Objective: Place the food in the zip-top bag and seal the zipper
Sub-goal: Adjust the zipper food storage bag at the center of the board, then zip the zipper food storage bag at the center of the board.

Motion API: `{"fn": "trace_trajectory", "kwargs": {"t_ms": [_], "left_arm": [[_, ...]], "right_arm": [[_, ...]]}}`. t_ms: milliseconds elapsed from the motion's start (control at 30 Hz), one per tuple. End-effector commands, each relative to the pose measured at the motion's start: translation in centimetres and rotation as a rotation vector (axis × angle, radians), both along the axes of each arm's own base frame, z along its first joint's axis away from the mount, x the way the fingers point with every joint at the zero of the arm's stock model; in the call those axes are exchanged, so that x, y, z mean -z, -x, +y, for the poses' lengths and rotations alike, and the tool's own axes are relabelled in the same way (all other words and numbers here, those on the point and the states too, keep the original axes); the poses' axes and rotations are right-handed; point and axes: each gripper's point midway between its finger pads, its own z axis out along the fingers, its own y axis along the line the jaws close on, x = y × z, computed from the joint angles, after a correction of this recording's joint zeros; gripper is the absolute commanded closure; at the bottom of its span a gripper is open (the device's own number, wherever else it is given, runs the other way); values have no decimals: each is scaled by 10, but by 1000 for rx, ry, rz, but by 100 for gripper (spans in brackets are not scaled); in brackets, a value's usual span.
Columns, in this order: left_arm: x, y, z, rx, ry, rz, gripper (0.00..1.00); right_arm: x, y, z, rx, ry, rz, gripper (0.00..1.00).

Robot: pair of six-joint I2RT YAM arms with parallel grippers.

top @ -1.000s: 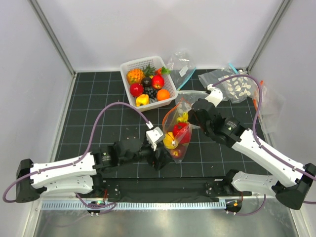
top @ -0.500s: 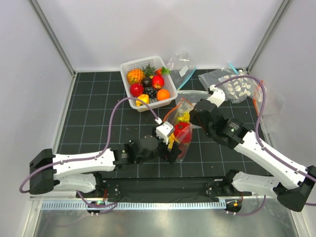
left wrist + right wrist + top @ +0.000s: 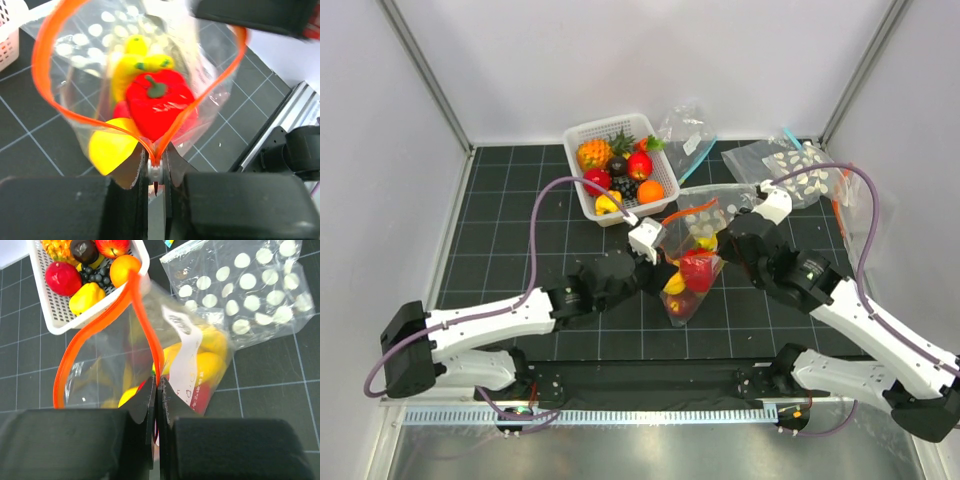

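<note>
Bag (image 3: 692, 298) of clear plastic hangs over the middle of the black mat (image 3: 500, 220), held up between both grippers, just near and right of the white basket (image 3: 576, 160). Toy fruit (image 3: 157, 102) lies inside it: red, yellow and a banana bunch. Its orange zipper (image 3: 36, 60) gapes in a wide loop. The left gripper (image 3: 156, 170) is clenched on the zipper's left end, the right gripper (image 3: 156, 395) on its right end. A dotted bag (image 3: 790, 175) lies far right.
</note>
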Motion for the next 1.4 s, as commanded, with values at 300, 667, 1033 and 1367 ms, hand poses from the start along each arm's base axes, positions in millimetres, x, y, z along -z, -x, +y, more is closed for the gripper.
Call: {"fn": "trace_trajectory", "kwargs": {"t_ms": [300,667,1033,1367], "left_arm": [[-41,14,13,487,59,-171,100],[-38,24,25,592,-41,-248,100],[-41,17,43,530,-45,-289,100],[-39,15,43,538,-43,-270,100]], "right_arm": [[-17,34,-2,-195,13,6,56],[-54,43,-36,-262,207,-115,42],[-72,55,53,-839,258,-333,39],[-70,64,106,-1182,306,-401,18]]}}
